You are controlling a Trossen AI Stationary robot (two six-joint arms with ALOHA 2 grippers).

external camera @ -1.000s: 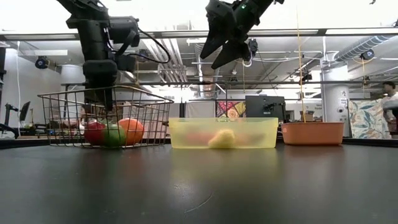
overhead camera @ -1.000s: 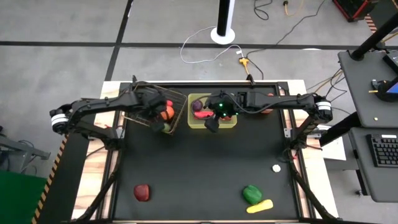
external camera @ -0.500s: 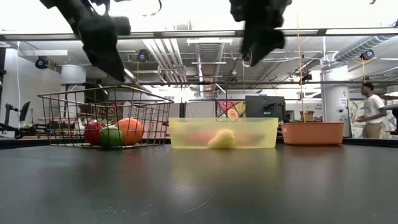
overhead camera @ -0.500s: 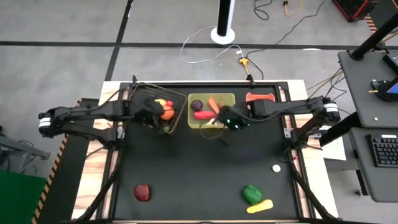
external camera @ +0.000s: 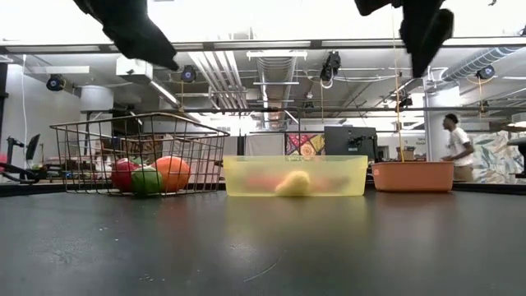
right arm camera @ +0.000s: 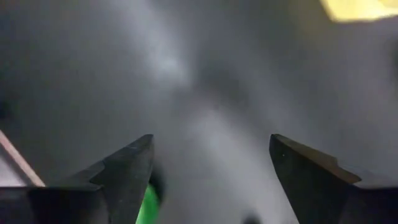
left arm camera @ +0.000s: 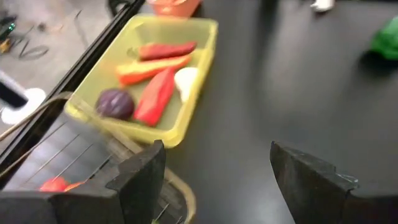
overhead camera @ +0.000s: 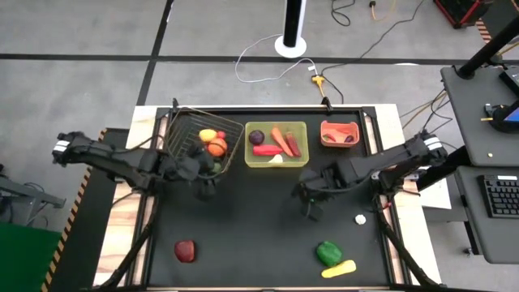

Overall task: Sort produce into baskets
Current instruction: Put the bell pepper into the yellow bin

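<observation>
A wire basket (overhead camera: 185,130) at the far left holds several round fruits (overhead camera: 216,146). Beside it the yellow-green tray (overhead camera: 251,161) holds a purple beet (left arm camera: 114,103), a carrot (overhead camera: 279,139), red chilies (left arm camera: 155,94) and a white garlic (left arm camera: 185,81). The salmon bin (overhead camera: 340,132) stands to its right. A red fruit (overhead camera: 185,250), a green pepper (overhead camera: 328,252), a yellow piece (overhead camera: 339,268) and a white garlic (overhead camera: 360,218) lie on the mat near the front. My left gripper (overhead camera: 206,188) hangs open just in front of the basket. My right gripper (overhead camera: 310,204) hangs open over bare mat in front of the tray.
The black mat (overhead camera: 251,227) is bare between the two grippers and the loose produce. A person (external camera: 454,140) walks in the room beyond the table. Cables (overhead camera: 268,65) lie on the floor behind the table.
My left gripper has risen out of the wire basket and drawn back toward the table's near and left side. My right gripper has left the space over the yellow-green tray, gone toward the near right and tipped its fingers down. The produce has stayed still.
</observation>
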